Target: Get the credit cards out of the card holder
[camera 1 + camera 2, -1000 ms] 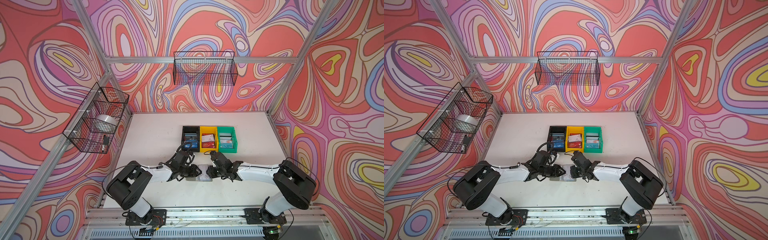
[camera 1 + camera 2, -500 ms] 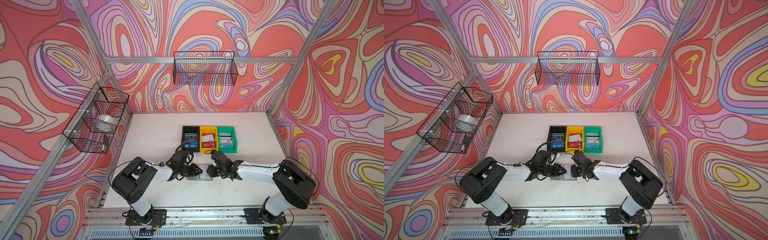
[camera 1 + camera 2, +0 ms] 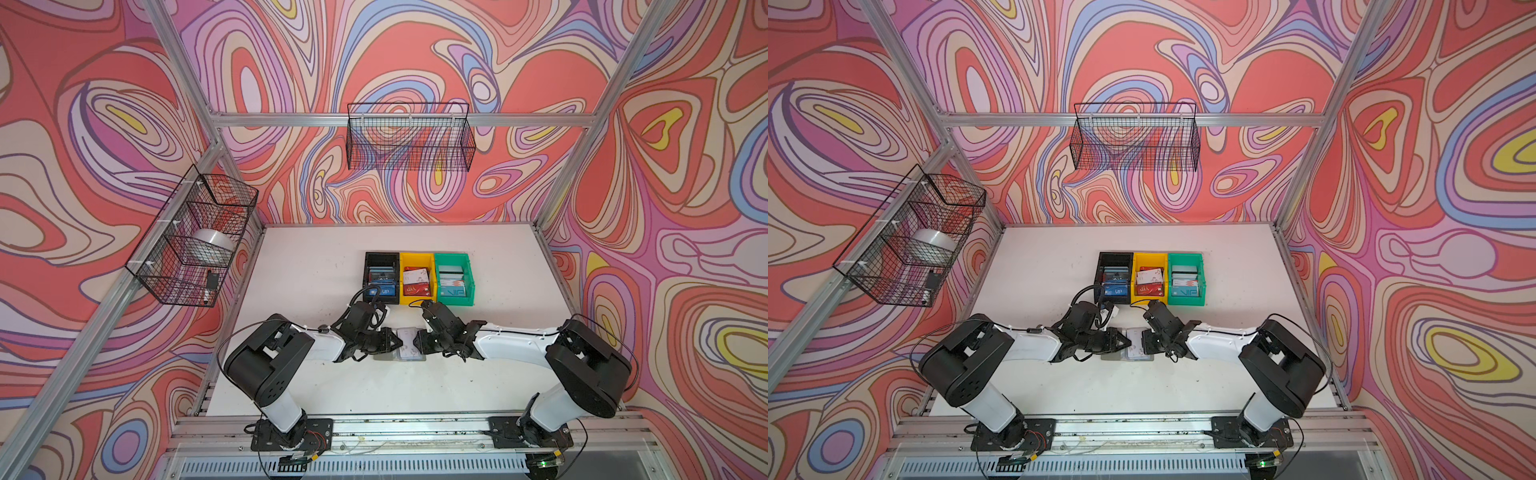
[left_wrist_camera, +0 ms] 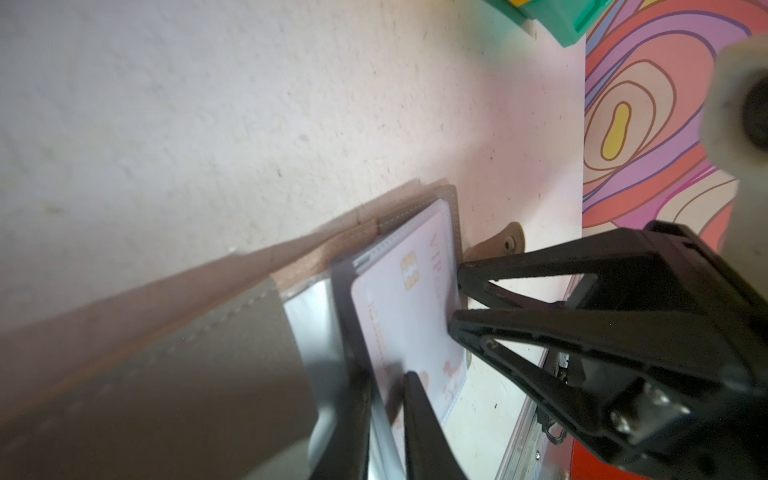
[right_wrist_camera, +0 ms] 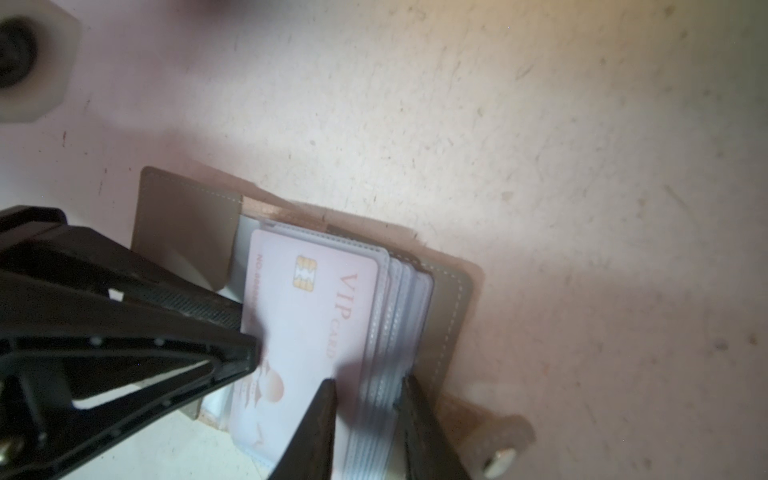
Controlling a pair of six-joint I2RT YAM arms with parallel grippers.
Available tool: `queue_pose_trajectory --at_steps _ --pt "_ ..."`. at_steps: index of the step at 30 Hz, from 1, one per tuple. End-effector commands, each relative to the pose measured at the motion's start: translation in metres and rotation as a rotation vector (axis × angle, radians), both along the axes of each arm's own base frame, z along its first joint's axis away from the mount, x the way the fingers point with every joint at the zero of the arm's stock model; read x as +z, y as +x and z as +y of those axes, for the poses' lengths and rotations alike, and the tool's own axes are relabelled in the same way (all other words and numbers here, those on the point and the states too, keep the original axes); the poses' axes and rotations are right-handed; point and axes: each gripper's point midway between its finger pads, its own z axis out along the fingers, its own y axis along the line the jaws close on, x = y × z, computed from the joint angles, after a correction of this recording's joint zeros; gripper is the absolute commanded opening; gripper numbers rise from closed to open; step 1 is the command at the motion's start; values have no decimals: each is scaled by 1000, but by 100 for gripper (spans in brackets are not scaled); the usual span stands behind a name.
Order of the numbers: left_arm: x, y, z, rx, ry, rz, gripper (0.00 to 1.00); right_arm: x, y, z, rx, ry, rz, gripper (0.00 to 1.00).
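Card holder (image 3: 409, 348) lies open and flat on the white table (image 3: 311, 270), front-centre, right btw the two pincers. Grey covers w/ stitched edges, a stack of clear sleeves (image 5: 399, 307) inside, and a snap tab (image 4: 509, 242) sticking out from one edge. On top is a white credit card (image 5: 316, 316) w/ gold chip and red "VIP CARD" print, overhanging the stack toward the left arm's side. Can't tell if it sits in a sleeve or loose on top.

Left pincer (image 5: 248, 336) comes in low from the left, tips at that card's free edge, one finger (image 4: 417, 419) over the face and the other under. The gap's v. narrow, but I can't tell whether it's actually biting the card.

Right pincer (image 4: 455, 299) is opposite, in from the right. Its jaws are part-way apart and clamped across the sleeve stack on the tab side, so it has the card holder.

Behind, toward the back wall, 3 bins touch in a row: black bin (image 3: 380, 254), yellow bin (image 3: 417, 255), green bin (image 3: 451, 255), each w/ cards in it. One wire basket (image 3: 409, 141) hangs on the back wall, and a second wire basket (image 3: 195, 241) hangs on the left wall.
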Motion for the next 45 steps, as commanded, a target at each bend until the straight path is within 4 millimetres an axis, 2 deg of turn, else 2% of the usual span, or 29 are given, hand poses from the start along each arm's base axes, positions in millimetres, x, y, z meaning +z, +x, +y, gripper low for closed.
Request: queue_pose_trajectory --at_steps 1,6,9,11,18,22,25,29,33,37,45 --pt "-8 -8 2 -10 16 30 16 -23 -22 -14 8 -53 101 29" --pt "-7 -9 3 -14 14 35 13 -19 -21 -18 -5 -49 99 29" --pt "-7 -10 4 -19 23 34 13 -8 -18 -18 -7 -40 80 29" --pt "-7 -10 4 -21 26 35 13 5 -14 -16 3 -30 47 30" --pt "-7 -9 4 -23 29 33 13 77 4 -9 23 33 -105 31" --pt "-4 -9 3 -21 21 33 12 103 10 -10 -2 89 -144 30" --pt "2 -9 2 -23 12 25 12 112 16 -10 -27 164 -143 30" --pt "12 -7 1 -31 14 9 14 108 18 -4 -38 255 -100 30" --pt "13 -6 3 -31 27 0 15 92 15 10 -28 327 -20 30" --pt "8 -6 3 -28 29 13 15 69 12 17 -20 337 44 29" --pt "2 -7 3 -14 22 29 15 36 6 15 -23 302 112 29"
